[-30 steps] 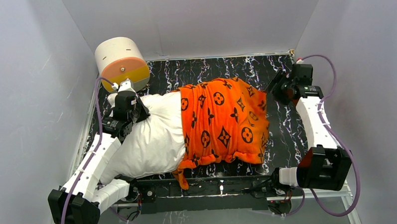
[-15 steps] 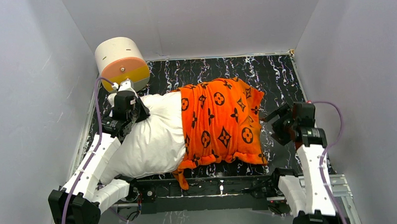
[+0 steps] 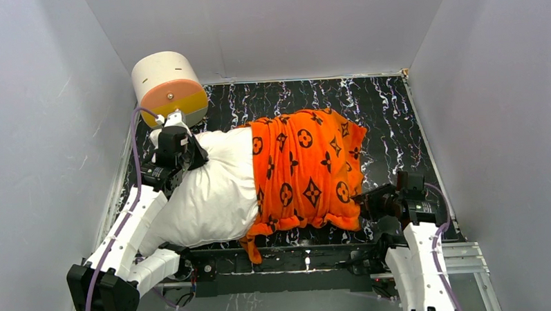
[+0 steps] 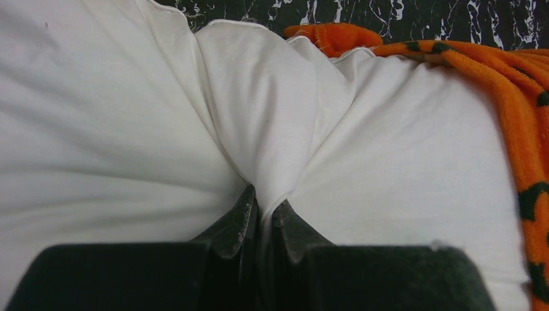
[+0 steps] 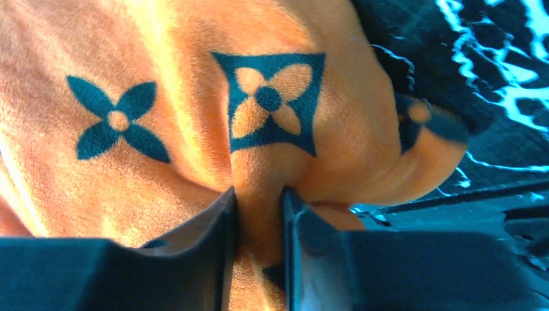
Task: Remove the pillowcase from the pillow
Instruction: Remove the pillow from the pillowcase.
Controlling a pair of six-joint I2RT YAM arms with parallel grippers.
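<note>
1. Nearest my bases, my right pincer (image 5: pixel 259 194) is clamped on a fold at the near right corner of the bright orange plush pillowcase (image 3: pixel 304 168) with black monogram motifs. The fold sits between both fingers. How deep the bite goes I cannot tell.

2. Farther in, on the left, my left pincer (image 4: pixel 264 207) is closed tight on a pleat of the plump plain white fabric pillow (image 3: pixel 212 192), anchoring it.

3. The pillowcase covers the right part of the pillow and the left part lies bare. Both rest across the black, white-veined marble-look worktop (image 3: pixel 389 110).

Risks:
- A shallow bite on the plush pile could slip when I pull to the right.
- If the fold includes pillow fabric beneath it, the pull would drag the pillow and not the cover.
- The bunched open edge at mid-pillow may bind on the plump filling.
- The left pleat could slip out under load.

Surroundings:
- The pale grey enclosure wall (image 3: pixel 493 120) stands near on the right and limits the pull stroke.
- At the far left, a cream-and-orange cylinder (image 3: pixel 168 86) sits just beyond my left pincer, clear of the pull path.
</note>
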